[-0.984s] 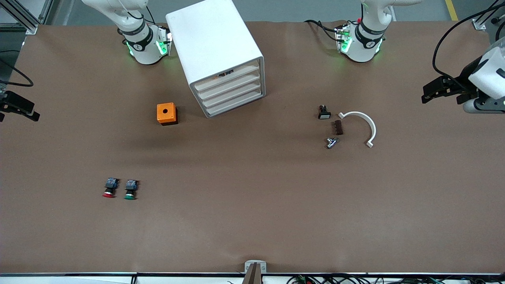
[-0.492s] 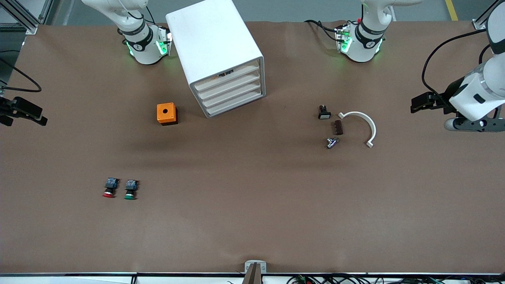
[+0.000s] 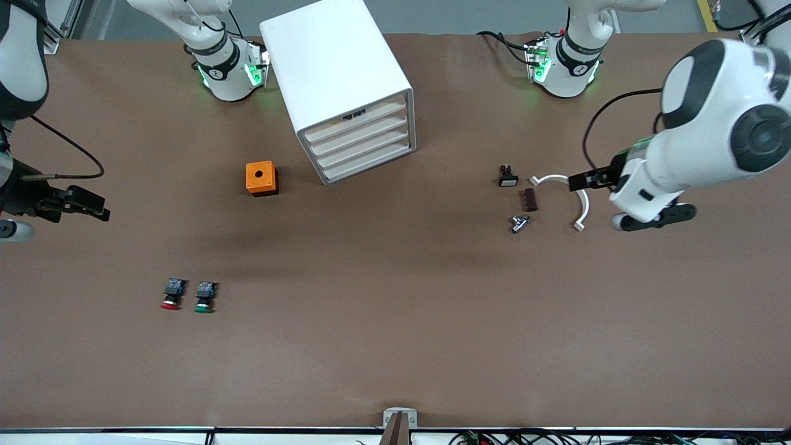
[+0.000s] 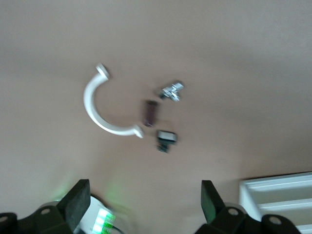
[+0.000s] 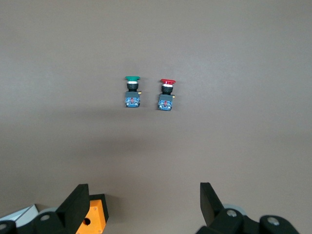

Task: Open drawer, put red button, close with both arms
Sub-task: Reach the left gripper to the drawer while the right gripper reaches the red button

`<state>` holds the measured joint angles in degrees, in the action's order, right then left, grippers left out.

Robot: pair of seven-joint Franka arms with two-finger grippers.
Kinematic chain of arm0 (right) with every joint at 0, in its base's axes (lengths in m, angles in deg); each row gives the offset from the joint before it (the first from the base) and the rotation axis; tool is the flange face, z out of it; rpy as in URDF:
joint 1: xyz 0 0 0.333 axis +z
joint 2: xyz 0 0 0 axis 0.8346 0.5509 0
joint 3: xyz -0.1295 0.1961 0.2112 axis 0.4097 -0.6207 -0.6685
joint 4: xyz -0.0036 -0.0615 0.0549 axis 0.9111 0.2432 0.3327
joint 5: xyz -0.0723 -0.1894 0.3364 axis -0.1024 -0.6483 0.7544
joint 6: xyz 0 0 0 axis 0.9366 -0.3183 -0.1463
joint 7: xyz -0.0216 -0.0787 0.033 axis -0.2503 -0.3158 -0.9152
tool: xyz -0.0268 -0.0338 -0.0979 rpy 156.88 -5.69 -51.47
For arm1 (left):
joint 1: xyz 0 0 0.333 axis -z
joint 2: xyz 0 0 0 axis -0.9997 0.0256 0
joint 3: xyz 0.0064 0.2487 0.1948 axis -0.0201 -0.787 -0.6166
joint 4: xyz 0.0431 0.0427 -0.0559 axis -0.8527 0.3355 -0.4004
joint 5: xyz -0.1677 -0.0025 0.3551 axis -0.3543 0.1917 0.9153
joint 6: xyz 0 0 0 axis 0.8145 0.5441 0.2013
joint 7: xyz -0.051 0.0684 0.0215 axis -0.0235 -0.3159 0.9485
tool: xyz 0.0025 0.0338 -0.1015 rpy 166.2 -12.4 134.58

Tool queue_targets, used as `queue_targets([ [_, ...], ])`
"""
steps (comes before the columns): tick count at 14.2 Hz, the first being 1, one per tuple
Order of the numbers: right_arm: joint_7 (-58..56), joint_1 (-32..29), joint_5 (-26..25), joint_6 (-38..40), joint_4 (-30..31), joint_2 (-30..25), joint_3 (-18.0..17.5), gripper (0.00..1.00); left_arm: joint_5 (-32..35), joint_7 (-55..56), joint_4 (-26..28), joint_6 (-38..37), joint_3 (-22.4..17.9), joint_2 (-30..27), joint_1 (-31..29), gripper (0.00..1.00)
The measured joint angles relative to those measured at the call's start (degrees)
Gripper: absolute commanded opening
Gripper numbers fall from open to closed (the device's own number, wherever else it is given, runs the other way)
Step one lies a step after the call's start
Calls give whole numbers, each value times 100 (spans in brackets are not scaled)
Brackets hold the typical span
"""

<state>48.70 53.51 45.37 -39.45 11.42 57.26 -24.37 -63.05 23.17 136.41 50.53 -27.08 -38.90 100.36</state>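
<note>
Drawer [image 3: 360, 131]: front view; second from the top of four in the white cabinet [image 3: 337, 68], pushed in flush, well apart from both end effectors.
Red button [image 3: 172, 294]: front view; lay on the brown worktop [image 3: 395, 321] just beside the green button [image 3: 204, 296], nearer the camera than the right end effector and toward the right arm's end.
Right end effector [image 3: 99, 206]: front view; hung over bare worktop at the right arm's end, fingers spread wide, holding nothing.
Left end effector [image 3: 578, 180]: front view; hung over the white curved clip [image 3: 579, 201], empty.
Orange box [image 3: 261, 178]: front view; sat between the right end effector and the cabinet.
Small parts: front view; a black switch [image 3: 507, 176], a brown block [image 3: 529, 199] and a metal fitting [image 3: 519, 223] lay close together beside the clip, just off the left end effector.

Left end effector [image 4: 146, 204]: left wrist view; fingers [image 4: 78, 197] stood wide apart with nothing between them.
Clip [image 4: 100, 109]: left wrist view; lay under the end effector with the brown block [image 4: 150, 112], black switch [image 4: 165, 140] and metal fitting [image 4: 171, 90] beside it; a corner of the cabinet [image 4: 278, 195] showed at the edge.

Right end effector [image 5: 144, 202]: right wrist view; fingers [image 5: 78, 200] wide, gripping nothing.
Red button [image 5: 166, 95]: right wrist view; lay ahead of the end effector, apart from it, with the green button [image 5: 132, 91] alongside; the orange box [image 5: 92, 219] sat close by one finger.
</note>
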Motion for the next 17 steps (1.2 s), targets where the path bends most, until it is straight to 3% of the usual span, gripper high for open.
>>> queue_targets([
  [5, 1, 0, 0, -788, 463, 437, 1, 100, -1559, 2539, -354, -2, 26, 850, 576, 100],
  [8, 2, 0, 0, -1103, 614, 722, 1, 100, -2549, 3677, -417, -100, 190, 1381, 562, 100],
  [14, 27, -1, 2, -2128, 726, 1678, 3, 100, -3299, 5933, -460, -151, 1039, 2185, 503, 100],
  [17, 83, -6, 87, -2683, 729, 2099, 7, 100, -3585, 6854, -479, 16, 1255, 2553, 490, 100],
])
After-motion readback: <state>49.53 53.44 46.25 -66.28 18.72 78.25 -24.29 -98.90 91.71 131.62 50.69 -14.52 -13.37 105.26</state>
